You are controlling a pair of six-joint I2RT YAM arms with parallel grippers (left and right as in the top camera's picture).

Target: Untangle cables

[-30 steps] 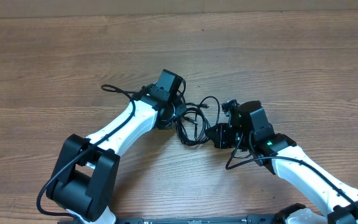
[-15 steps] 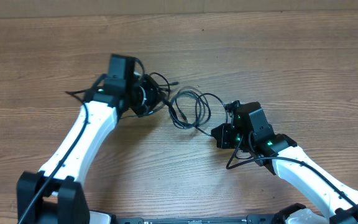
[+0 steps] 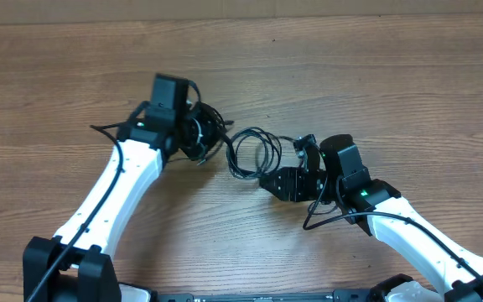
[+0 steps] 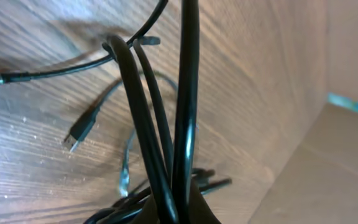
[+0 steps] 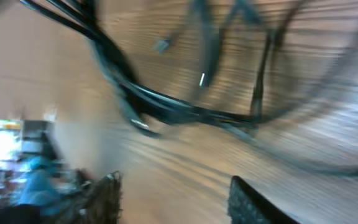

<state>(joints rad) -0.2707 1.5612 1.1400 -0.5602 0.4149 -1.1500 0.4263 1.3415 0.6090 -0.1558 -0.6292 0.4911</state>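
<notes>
The thin black cables [image 3: 253, 153] form a loose coiled loop at the centre of the brown wooden tabletop [image 3: 392, 84]. Several strands run left into the left gripper [image 3: 201, 137], which is clamped together on them. The right gripper [image 3: 272, 181] sits just beside the loop's lower right edge, and in its blurred wrist view the fingers [image 5: 247, 199] stand apart with nothing between them.

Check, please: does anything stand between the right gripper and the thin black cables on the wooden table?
Nothing visible does. Only bare wooden table separates the right gripper from the loose loop of thin black cables; the left gripper clamps their other part, off to the side.
</notes>
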